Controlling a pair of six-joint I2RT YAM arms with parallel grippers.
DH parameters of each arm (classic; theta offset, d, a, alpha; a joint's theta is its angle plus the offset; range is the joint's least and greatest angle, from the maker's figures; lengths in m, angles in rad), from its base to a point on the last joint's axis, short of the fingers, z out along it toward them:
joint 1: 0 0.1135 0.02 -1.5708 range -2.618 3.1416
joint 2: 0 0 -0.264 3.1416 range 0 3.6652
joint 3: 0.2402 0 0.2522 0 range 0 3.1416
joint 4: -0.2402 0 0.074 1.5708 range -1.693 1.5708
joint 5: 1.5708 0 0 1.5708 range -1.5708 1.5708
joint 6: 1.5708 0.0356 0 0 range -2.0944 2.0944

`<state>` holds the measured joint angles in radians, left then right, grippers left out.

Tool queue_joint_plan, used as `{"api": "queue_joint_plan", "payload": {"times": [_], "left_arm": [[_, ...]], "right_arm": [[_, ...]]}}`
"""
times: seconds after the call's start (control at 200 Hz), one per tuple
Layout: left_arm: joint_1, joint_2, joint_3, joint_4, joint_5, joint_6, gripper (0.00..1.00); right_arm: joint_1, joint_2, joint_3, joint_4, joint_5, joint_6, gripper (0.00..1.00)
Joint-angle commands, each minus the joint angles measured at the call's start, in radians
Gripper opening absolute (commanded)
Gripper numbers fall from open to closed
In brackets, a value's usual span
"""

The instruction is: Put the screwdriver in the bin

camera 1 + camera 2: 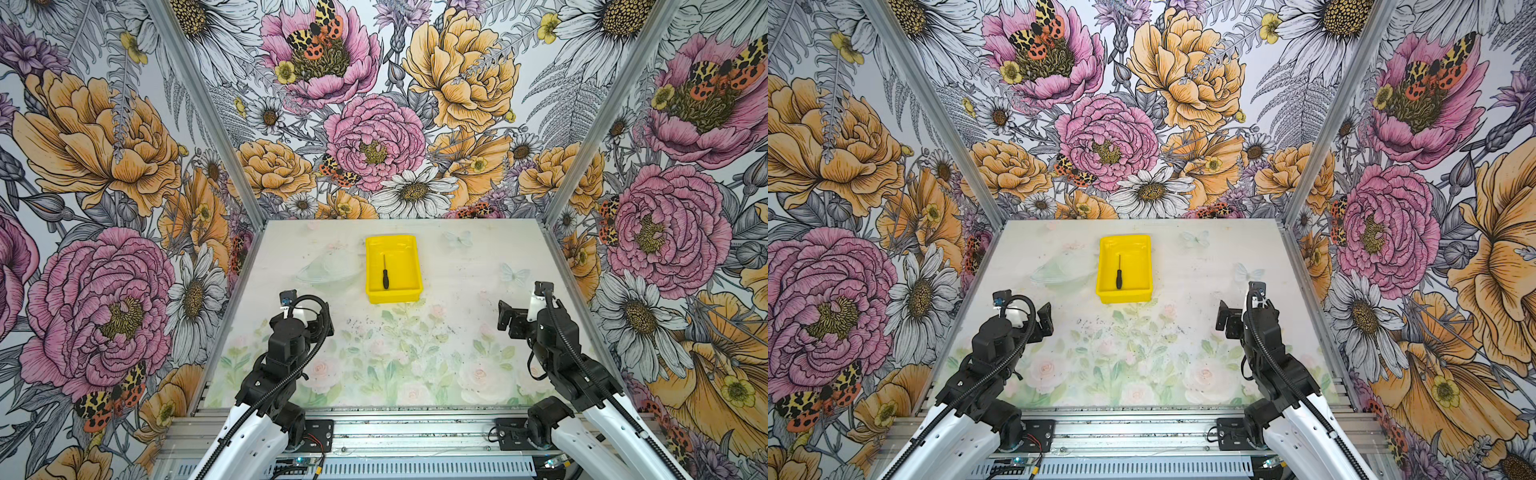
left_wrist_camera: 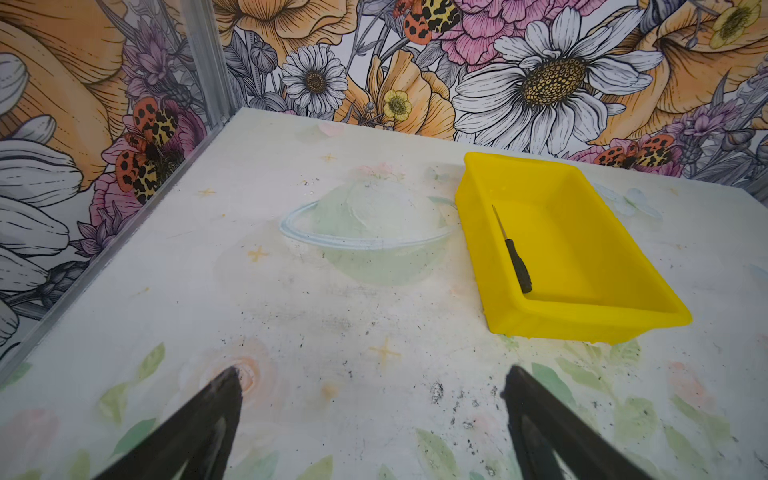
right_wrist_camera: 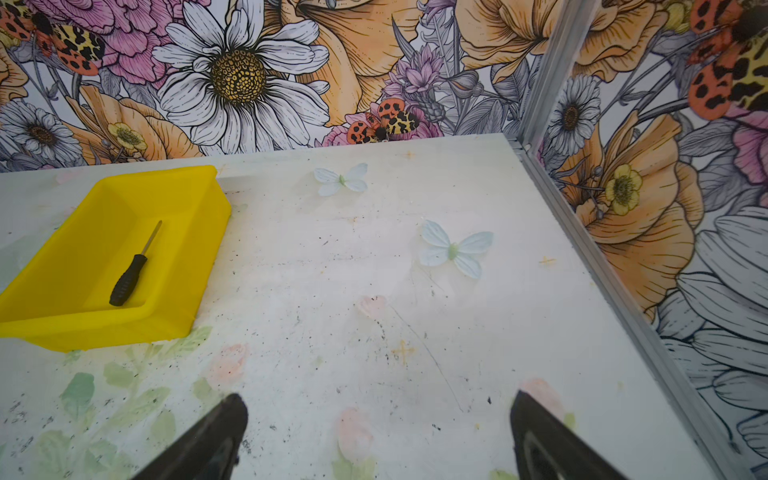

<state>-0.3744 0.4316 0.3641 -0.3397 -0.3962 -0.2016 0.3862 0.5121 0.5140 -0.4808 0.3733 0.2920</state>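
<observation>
The screwdriver (image 1: 385,272) (image 1: 1119,272), black-handled with a thin dark shaft, lies flat inside the yellow bin (image 1: 392,296) (image 1: 1123,297) at the back middle of the table, handle toward me. Both wrist views show the screwdriver (image 2: 515,257) (image 3: 131,274) resting on the floor of the bin (image 2: 582,324) (image 3: 104,328). My left gripper (image 1: 1044,320) (image 2: 372,374) hovers over the table, nearer me and left of the bin, open and empty. On the right side my right gripper (image 1: 509,318) (image 3: 378,399) stands open too, with nothing between its fingers.
Floral walls with aluminium corner posts (image 1: 245,208) (image 1: 552,208) close in the table on the left, back and right. The table mat (image 1: 415,353) carries flat printed flowers, butterflies (image 3: 455,251) and a faded bowl shape (image 2: 365,232). A metal rail (image 1: 415,432) runs along the front.
</observation>
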Motion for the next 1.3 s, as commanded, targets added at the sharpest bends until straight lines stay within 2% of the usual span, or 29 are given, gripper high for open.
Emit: {"api": "queue_joint_plan", "payload": {"times": [0.0,0.08,0.14,0.21,0.26,0.46,0.651,0.836,0.931,0.986,1.076,1.136,1.296], "left_arm": [[0.015,-0.075,-0.027,0.033,-0.090,0.074,0.99],[0.029,-0.120,-0.066,0.019,-0.098,0.152,0.99],[0.045,-0.143,-0.104,0.026,-0.130,0.146,0.98],[0.068,-0.160,-0.143,0.059,-0.059,0.169,0.99],[0.078,-0.135,-0.166,0.091,-0.041,0.140,0.99],[0.126,0.180,-0.149,0.360,0.044,0.194,0.99],[0.216,0.480,-0.165,0.807,0.135,0.227,0.99],[0.319,0.760,-0.069,0.992,0.253,0.219,0.99],[0.353,0.857,-0.009,1.012,0.292,0.224,0.98],[0.361,0.903,0.025,1.010,0.311,0.232,0.99],[0.366,0.960,0.087,0.969,0.339,0.244,0.99],[0.365,0.994,0.135,0.913,0.354,0.249,0.99],[0.367,1.078,0.250,0.784,0.401,0.263,0.98]], "right_arm": [[-0.006,-0.037,-0.052,0.079,0.055,-0.122,1.00],[-0.007,-0.042,-0.119,0.155,0.089,-0.206,0.99],[-0.010,-0.033,-0.177,0.227,0.083,-0.267,1.00],[-0.021,-0.007,-0.226,0.313,0.084,-0.282,0.99],[-0.036,0.017,-0.258,0.367,0.066,-0.286,1.00],[-0.116,0.190,-0.314,0.624,0.027,-0.264,0.99],[-0.271,0.400,-0.331,0.963,-0.104,-0.239,1.00],[-0.339,0.667,-0.245,1.148,-0.197,-0.218,0.99],[-0.359,0.820,-0.155,1.199,-0.278,-0.231,0.99],[-0.364,0.890,-0.080,1.143,-0.300,-0.255,1.00],[-0.395,1.010,-0.083,1.269,-0.341,-0.244,1.00],[-0.438,1.020,-0.108,1.321,-0.367,-0.198,1.00],[-0.436,1.024,-0.116,1.333,-0.357,-0.199,0.99]]}}
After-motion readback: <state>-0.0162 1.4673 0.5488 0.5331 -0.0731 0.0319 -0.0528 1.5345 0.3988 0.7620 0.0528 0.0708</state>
